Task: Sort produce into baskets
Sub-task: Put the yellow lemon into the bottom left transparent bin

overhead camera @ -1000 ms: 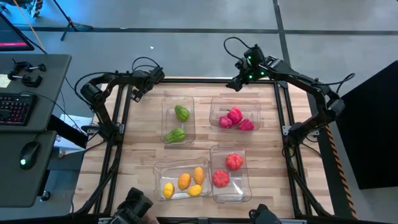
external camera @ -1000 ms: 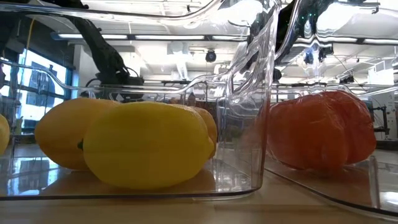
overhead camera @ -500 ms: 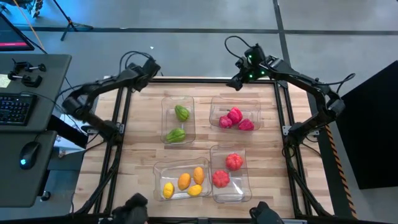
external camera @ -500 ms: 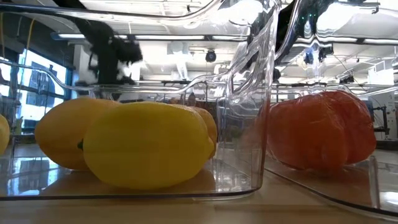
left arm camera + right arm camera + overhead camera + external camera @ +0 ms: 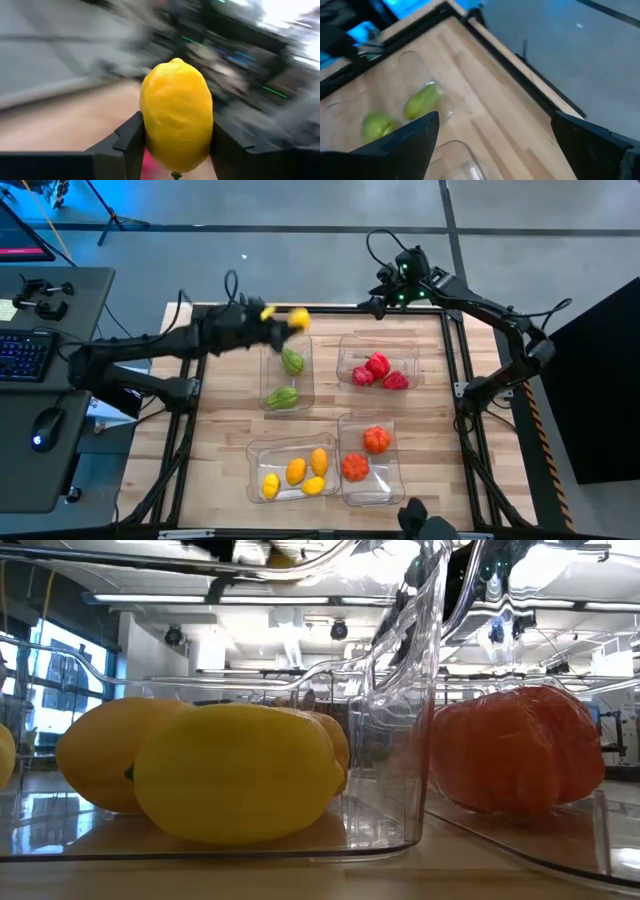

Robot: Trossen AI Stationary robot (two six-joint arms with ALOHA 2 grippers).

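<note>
My left gripper (image 5: 283, 321) is shut on a yellow lemon (image 5: 298, 320) in the air, just beyond the far end of the clear bin (image 5: 268, 356) that holds two green pieces (image 5: 292, 362). The lemon is large in the middle of the left wrist view (image 5: 176, 115). My right gripper (image 5: 378, 303) is open and empty at the table's far edge, beyond the bin (image 5: 345, 348) with the red-pink pieces (image 5: 378, 368); its fingers stand wide apart in the right wrist view (image 5: 495, 135). Near bins hold yellow and orange pieces (image 5: 295, 471) and red-orange pieces (image 5: 366, 452). My left gripper pinches the lemon's two long sides (image 5: 150, 135) between its two fingers (image 5: 131, 141). The lemon lies along the fingers, with its pointed end (image 5: 176, 62) sticking out past them. It is lifted clear of the table and the bins.
The black frame rails (image 5: 330, 308) run along the table's far edge and sides. Bare wood (image 5: 220, 430) lies at the near left. In the low view, lemons (image 5: 235, 772) and a red-orange piece (image 5: 520, 748) sit close behind the bin walls.
My left arm has swung quickly from the table's far left corner toward the right and stretched out, so its gripper is now over the far end of the green bin. The lemon now shows in its fingers.
</note>
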